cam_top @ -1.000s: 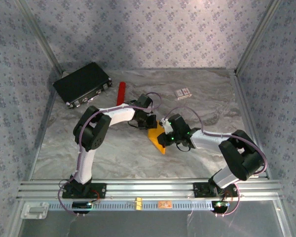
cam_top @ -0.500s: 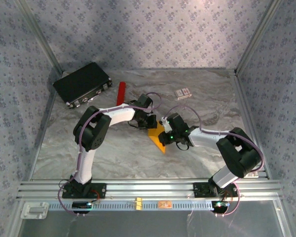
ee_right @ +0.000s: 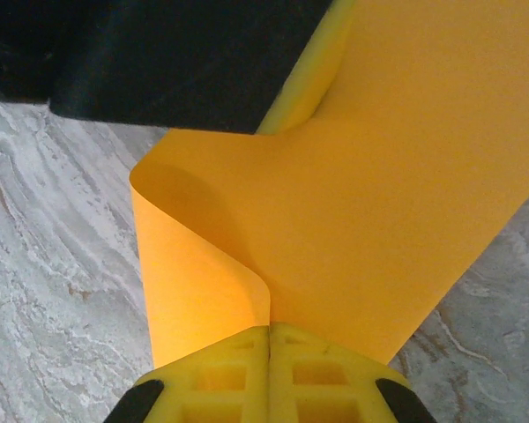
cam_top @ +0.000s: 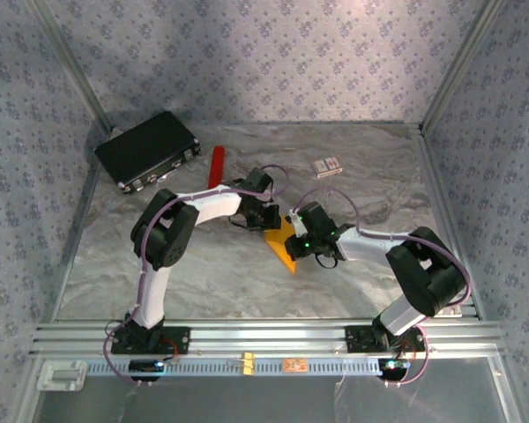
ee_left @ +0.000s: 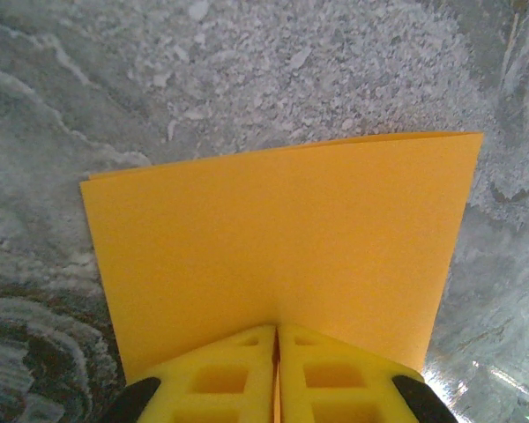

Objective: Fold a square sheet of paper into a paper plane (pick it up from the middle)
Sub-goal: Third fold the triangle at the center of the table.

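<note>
The square sheet of paper point(cam_top: 283, 246) is orange-yellow and hangs doubled over between my two grippers at the table's middle. My left gripper point(cam_top: 269, 222) is shut on its far upper part; in the left wrist view the yellow fingers point(ee_left: 220, 379) pinch the sheet point(ee_left: 282, 256), which stands as a folded panel. My right gripper point(cam_top: 297, 236) is shut on the sheet from the right. In the right wrist view its fingers point(ee_right: 322, 379) clamp the paper point(ee_right: 379, 220), which curls back on itself at the left. No paper plane shape shows.
A red cylinder point(cam_top: 217, 166) lies behind the left arm. A black case point(cam_top: 148, 147) sits at the back left. A small white-and-red box point(cam_top: 327, 166) lies at the back right. Metal frame posts and patterned walls enclose the grey marbled table point(cam_top: 203, 273).
The right gripper has shifted slightly left toward the left gripper, bringing the sheet a little closer together. Both grips are unchanged.
</note>
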Robot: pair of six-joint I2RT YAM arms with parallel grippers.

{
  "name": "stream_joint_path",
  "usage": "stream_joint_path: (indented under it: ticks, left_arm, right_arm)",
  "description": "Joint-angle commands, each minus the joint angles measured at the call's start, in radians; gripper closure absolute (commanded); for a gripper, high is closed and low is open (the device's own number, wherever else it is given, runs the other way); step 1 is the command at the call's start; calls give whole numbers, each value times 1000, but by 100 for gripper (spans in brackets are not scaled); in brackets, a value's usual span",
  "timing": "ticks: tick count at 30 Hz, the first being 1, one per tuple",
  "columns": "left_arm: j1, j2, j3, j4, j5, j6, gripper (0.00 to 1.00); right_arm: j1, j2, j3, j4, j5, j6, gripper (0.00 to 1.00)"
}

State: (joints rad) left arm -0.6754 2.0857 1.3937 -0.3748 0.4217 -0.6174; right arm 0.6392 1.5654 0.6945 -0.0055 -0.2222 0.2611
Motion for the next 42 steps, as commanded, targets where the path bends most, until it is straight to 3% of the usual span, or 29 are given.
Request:
stream_joint_path:
  ticks: [1,42]
  left_arm:
    - [-9,11,2,-54,-26,8,91]
    - [-6,3,41,-41,-26,4,88]
  right_arm:
    - [2,0,16,-35,24,-13,98]
    - [5,45,4,-43,58,3,99]
